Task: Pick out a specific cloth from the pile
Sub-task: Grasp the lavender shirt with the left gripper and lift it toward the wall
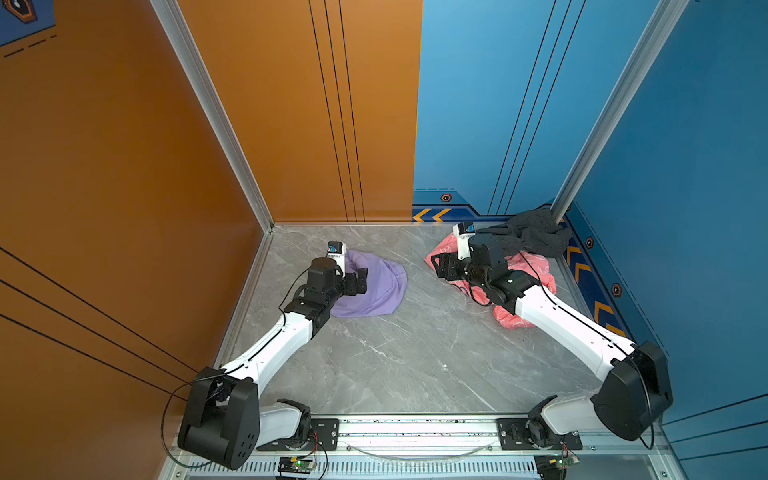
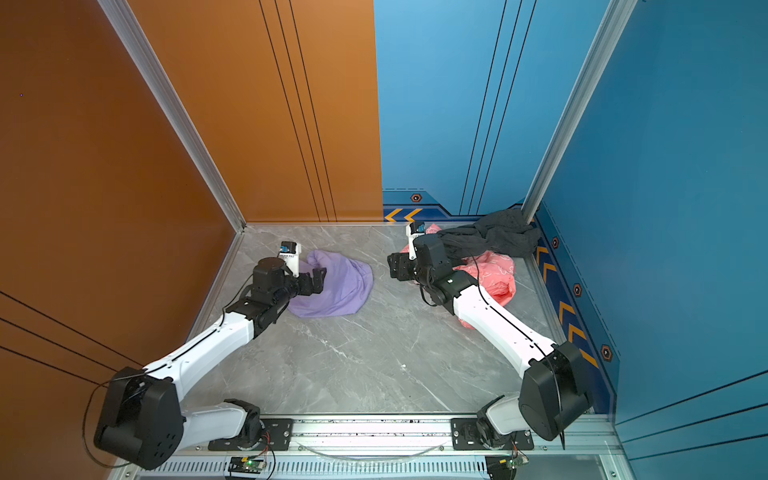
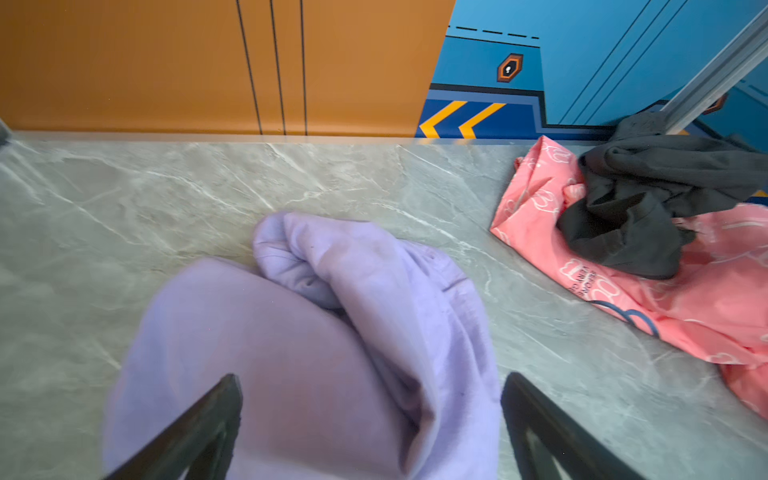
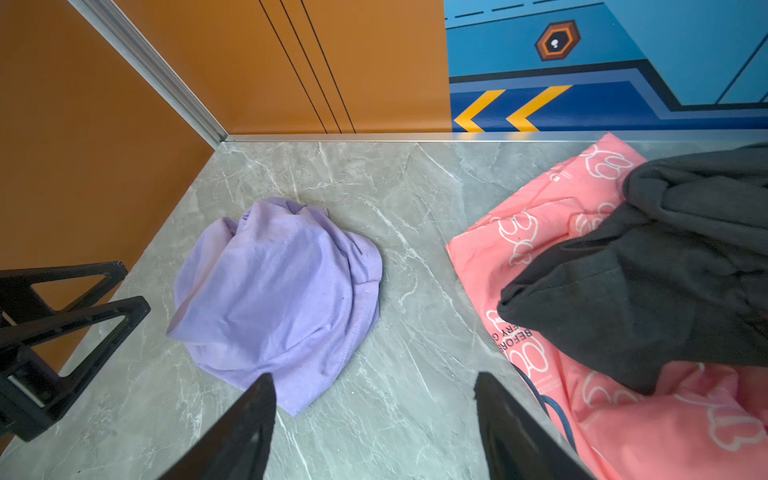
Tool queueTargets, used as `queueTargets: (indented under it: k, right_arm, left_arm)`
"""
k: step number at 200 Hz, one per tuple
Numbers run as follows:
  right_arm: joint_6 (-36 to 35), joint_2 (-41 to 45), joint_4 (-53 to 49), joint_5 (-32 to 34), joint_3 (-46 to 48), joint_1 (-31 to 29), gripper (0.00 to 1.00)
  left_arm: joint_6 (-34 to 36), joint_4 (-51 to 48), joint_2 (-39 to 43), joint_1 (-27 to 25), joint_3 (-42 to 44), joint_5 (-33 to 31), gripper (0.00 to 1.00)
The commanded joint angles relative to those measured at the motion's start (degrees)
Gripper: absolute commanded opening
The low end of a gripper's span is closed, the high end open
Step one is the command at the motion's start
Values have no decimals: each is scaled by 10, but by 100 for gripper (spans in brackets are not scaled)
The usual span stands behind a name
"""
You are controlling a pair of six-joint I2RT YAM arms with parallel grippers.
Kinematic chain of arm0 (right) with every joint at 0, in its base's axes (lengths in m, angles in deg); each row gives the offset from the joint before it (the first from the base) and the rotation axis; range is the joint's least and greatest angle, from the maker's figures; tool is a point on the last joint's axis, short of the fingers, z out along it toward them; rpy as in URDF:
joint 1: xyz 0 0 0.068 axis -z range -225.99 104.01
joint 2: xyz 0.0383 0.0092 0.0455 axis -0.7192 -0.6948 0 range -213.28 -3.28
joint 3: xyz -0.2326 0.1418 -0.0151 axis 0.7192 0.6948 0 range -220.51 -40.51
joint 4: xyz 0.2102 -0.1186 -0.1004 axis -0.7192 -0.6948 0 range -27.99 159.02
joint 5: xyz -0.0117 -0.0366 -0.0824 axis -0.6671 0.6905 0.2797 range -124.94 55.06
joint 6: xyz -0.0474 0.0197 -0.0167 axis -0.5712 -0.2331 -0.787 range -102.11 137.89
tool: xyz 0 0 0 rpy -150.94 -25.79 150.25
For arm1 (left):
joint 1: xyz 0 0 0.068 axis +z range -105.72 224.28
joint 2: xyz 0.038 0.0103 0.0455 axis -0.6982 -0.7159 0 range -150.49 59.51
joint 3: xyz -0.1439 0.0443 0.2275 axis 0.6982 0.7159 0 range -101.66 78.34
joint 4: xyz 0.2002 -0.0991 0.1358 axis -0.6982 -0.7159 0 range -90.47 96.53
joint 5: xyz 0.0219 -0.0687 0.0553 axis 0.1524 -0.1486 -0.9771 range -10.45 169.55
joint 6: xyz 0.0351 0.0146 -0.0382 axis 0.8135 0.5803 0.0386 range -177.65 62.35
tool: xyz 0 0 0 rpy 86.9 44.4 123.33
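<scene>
1. Left gripper (image 3: 374,378): black tapered fingers spread, empty, over lavender cloth (image 3: 291,332).
2. Lavender cloth: soft rumpled mound on veined grey tabletop (image 1: 415,353), apart from pile (image 1: 536,266).
3. Right gripper (image 4: 374,376): fingers parted, empty, beside pile of printed pink and crumpled charcoal fabric.

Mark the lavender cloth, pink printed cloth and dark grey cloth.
lavender cloth (image 1: 376,286): in a top view, flat middle.
pink printed cloth (image 4: 540,232): right wrist view, bare printed part.
dark grey cloth (image 2: 498,237): in a top view, bunched middle.

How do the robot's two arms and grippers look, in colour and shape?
The left arm and right arm have white links, black joints and a thin black cable along each. The left gripper and right gripper are black, with fingers like hollow triangles.
</scene>
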Motion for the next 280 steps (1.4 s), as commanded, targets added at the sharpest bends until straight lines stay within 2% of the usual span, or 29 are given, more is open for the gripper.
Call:
queueTargets:
  k: [1,20,39,45,66,83,111,157,173,217,257,268,280]
  right_arm:
    - [-7,29,3,-11,13,10,76]
    - [-7,37,3,-13,21,19,76]
    - [-6,43,3,-17,28,26,76]
    - [-5,46,3,-18,31,27,76]
    - [-7,52,3,-19,40,34,76]
    - [-7,59,3,-20,48,40,76]
    - [-6,62,3,-21,56,49,76]
    - [-3,57,4,-26,54,53,76]
    - [-3,55,5,-26,52,54,76]
    - [-2,45,6,-25,41,56,76]
    - [7,46,23,-32,33,56,76]
    - [7,52,34,-33,39,55,75]
    - [8,60,47,-34,50,56,75]
  left_arm:
    - [-54,-47,-30,-5,-38,45,100]
    - [-57,-66,-62,-5,-66,62,96]
    - [-65,-76,-90,-5,-85,65,88]
    - [-68,-75,-96,-5,-89,65,79]
    - [-78,-76,-116,-6,-97,72,67]
    - [-84,-76,-127,-7,-97,71,52]
    - [-90,-77,-135,-9,-96,70,46]
    - [-95,-89,-151,7,-118,41,0]
    - [-106,-69,-145,23,-124,34,0]
    - [-106,-58,-134,78,-288,-15,0]
    - [-4,-83,-176,89,-547,-51,0]
    - [18,-70,-178,89,-577,-52,0]
    - [34,-30,-168,89,-566,-51,0]
